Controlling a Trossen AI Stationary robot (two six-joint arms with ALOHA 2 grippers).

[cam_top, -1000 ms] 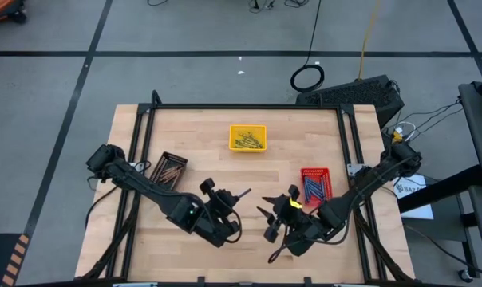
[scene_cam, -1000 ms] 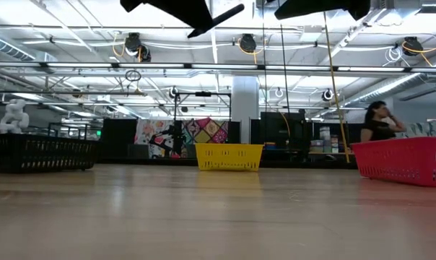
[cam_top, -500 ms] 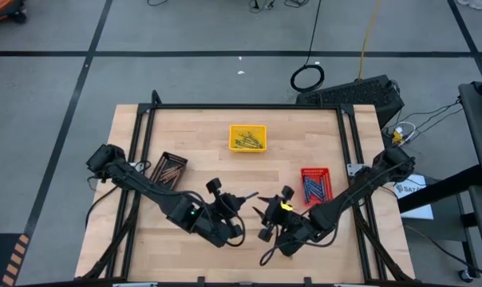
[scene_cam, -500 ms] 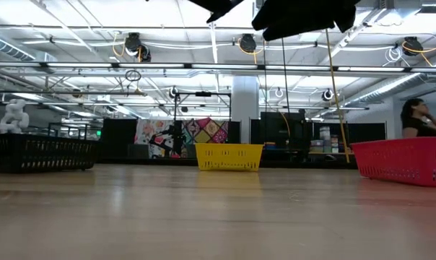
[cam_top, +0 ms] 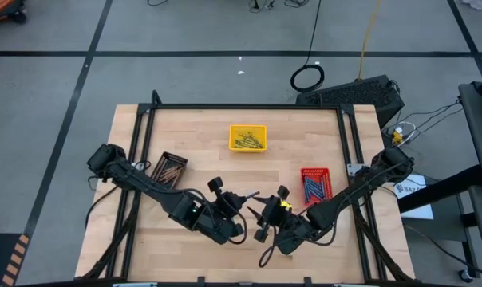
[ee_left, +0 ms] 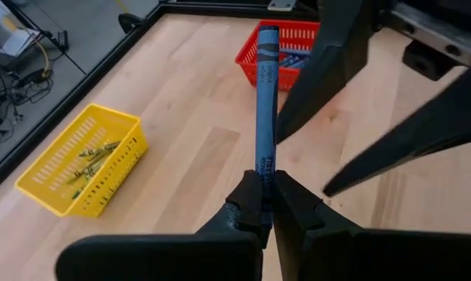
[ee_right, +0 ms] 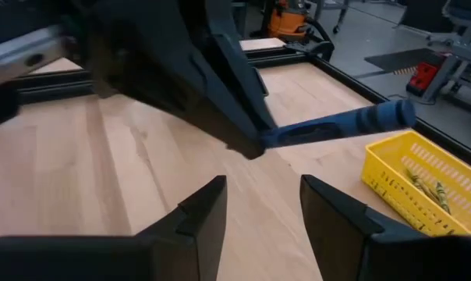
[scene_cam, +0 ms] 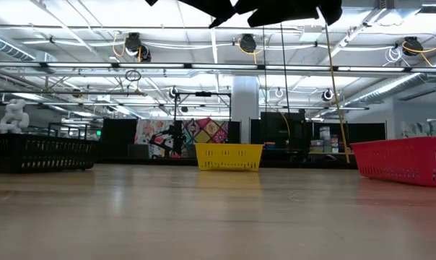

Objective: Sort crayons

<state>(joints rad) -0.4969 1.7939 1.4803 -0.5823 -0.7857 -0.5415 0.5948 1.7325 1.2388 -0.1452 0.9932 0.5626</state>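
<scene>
We see a table [cam_top: 201,131] of pale, smooth wood with a soft sheen, framed by matt black metal rails [cam_top: 245,106]. The yellow tray [ee_left: 76,160] and red tray [ee_left: 294,39] look like perforated plastic. The blue crayon [ee_left: 265,109] wears a matt paper wrapper. The left gripper [ee_left: 263,207] looks matt black plastic.

My left gripper [cam_top: 242,198] and right gripper [cam_top: 261,217] meet near table [cam_top: 201,127] middle; crayon [ee_left: 265,101] in my left fingers.
</scene>
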